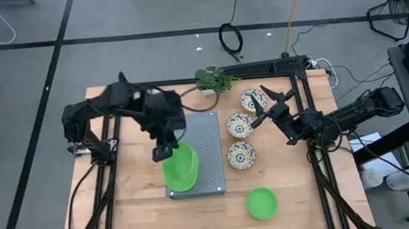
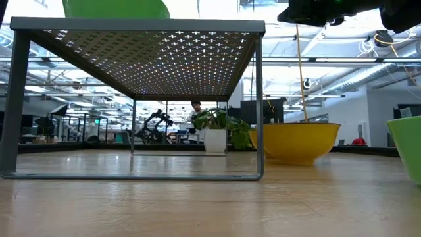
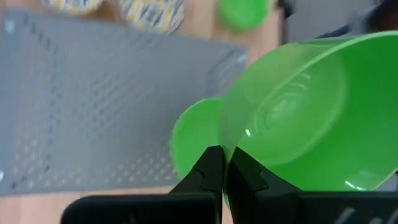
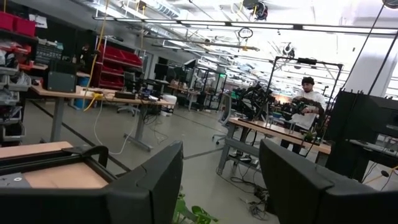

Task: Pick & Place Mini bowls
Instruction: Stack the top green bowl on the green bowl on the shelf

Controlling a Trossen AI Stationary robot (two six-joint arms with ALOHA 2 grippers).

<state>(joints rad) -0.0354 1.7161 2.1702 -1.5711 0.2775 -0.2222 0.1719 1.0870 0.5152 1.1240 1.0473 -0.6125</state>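
1. The left claw (image 1: 165, 152) hangs over the near left part of the grey perforated tray (image 1: 203, 140), its fingers pinched tight on the rim of a green bowl (image 1: 181, 163). In the left wrist view the held bowl (image 3: 305, 118) tilts steeply, with its open mouth turned sideways rather than up.

2. The relation that counts: a second green bowl (image 3: 196, 134) sits on the tray directly beneath the held one, partly hidden behind it. From above the two overlap almost entirely, the lower one peeking out toward 6 o'clock. I judge the coming move to be a lowering and levelling, so that the held bowl nests into or lands beside the one below; the tilt would need undoing first.

3. The third green bowl (image 1: 262, 203) rests alone on the wooden counter (image 1: 300, 188), at about 4 o'clock from the tray, well apart from both claws.

4. The three patterned bowls stand in a column just beside the tray's right edge: one at the far end (image 1: 252, 100), one in the middle (image 1: 239, 125), one nearest (image 1: 241, 156).

5. The right claw (image 1: 258, 116) is spread open and holds nothing, hovering between the far and middle patterned bowls. It is plainly the nearer arm for these.

6. A small leafy plant (image 1: 212, 79) stands at 12 o'clock from the tray.
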